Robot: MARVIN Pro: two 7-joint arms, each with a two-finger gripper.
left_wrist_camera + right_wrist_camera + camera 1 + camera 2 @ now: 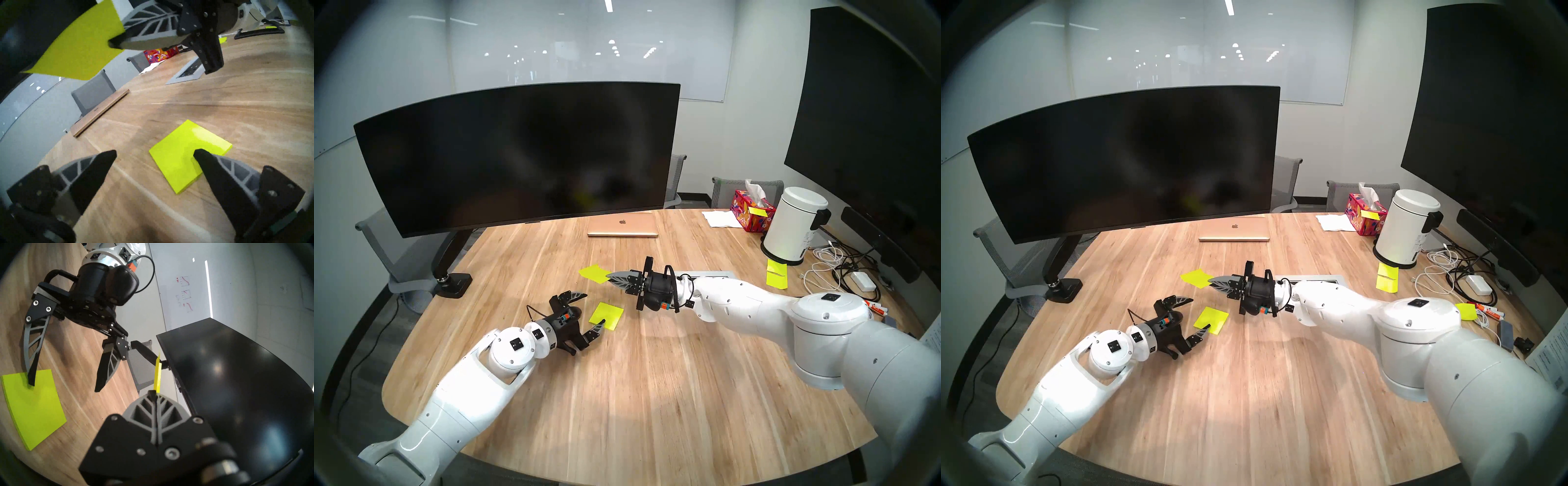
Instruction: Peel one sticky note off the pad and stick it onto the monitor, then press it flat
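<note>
The neon yellow-green pad (611, 314) (183, 152) lies flat on the wooden table. My left gripper (595, 308) (154, 152) is open, and one of its fingertips (31, 382) rests on the pad's near corner while the other hangs over bare wood. A single sticky note (593, 273) (157, 377) is pinched by one edge in my right gripper (609, 276) (152, 392), which is shut on it. The note hangs in the air above the table, behind the pad. The wide curved black monitor (517, 159) (237, 387) stands on its arm at the back left.
A closed gold laptop (622, 225) lies below the monitor's right end. At the right are a tissue box (751, 210), a white bin (792, 225), loose yellow notes (776, 278), cables (836, 268) and a wall screen (873, 101). A power panel (188, 73) sits in the tabletop.
</note>
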